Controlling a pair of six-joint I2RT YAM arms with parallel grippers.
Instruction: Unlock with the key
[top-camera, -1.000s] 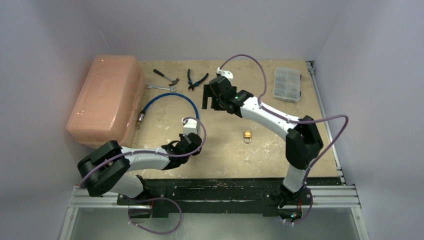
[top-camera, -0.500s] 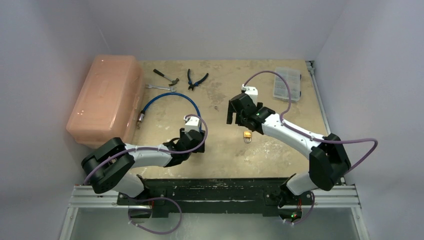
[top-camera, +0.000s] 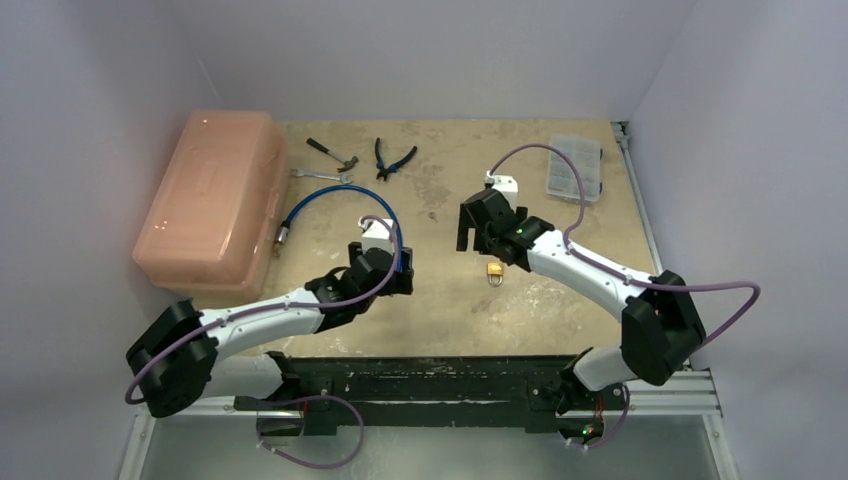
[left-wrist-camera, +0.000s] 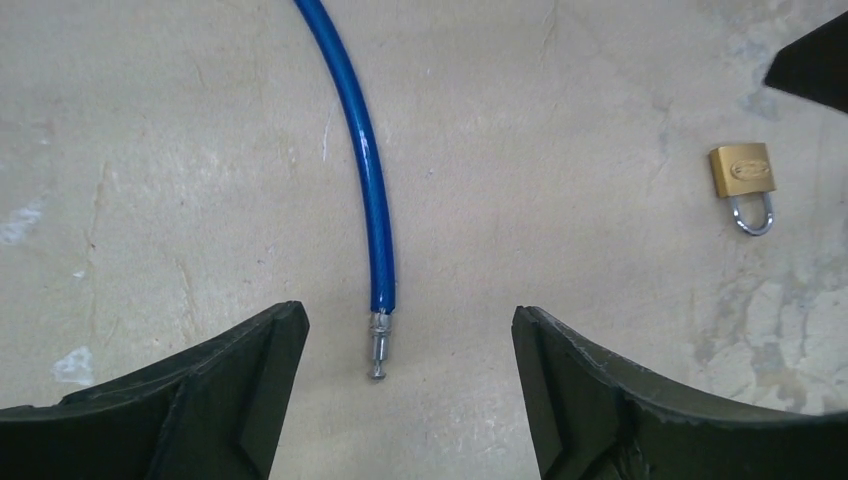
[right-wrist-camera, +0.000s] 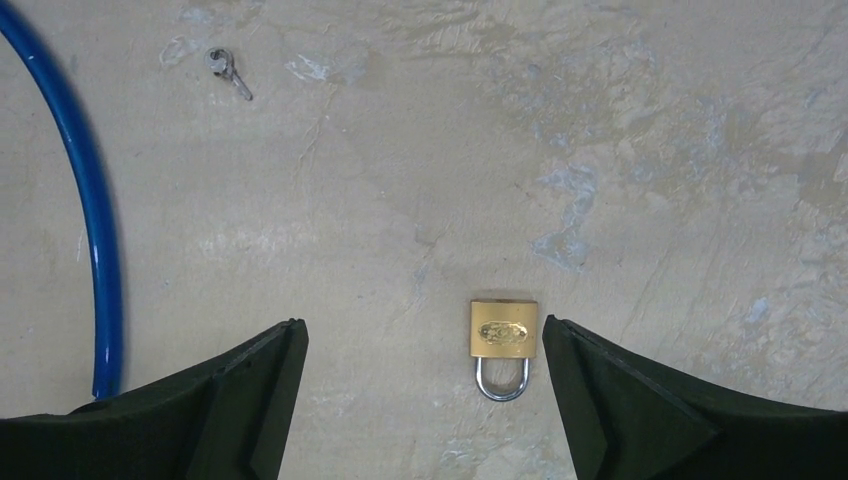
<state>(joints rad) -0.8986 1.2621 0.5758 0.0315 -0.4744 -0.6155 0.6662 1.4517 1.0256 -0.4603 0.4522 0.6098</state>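
Observation:
The key (right-wrist-camera: 228, 72) is a tiny silvery piece lying flat on the table, far ahead and to the left of my right gripper (right-wrist-camera: 425, 335). That gripper is open and empty, low over the table. The small brass padlock (right-wrist-camera: 504, 335) lies flat just inside its right finger, shackle towards the camera. From above, the padlock (top-camera: 495, 272) sits right below the right gripper (top-camera: 476, 236). My left gripper (left-wrist-camera: 410, 320) is open, and the metal tip of the blue cable (left-wrist-camera: 378, 350) lies loose between its fingers, touching neither. The padlock (left-wrist-camera: 745, 175) shows to its far right.
A pink toolbox (top-camera: 205, 200) stands at the left edge. A hammer (top-camera: 332, 152), a wrench (top-camera: 320, 176) and pliers (top-camera: 393, 158) lie at the back. A clear parts box (top-camera: 575, 167) sits back right. The blue cable (top-camera: 345, 195) arcs across the left middle.
My left gripper has gone from shut to open and moved slightly away from the base. The right arm swung from the back of the table to hover over the padlock.

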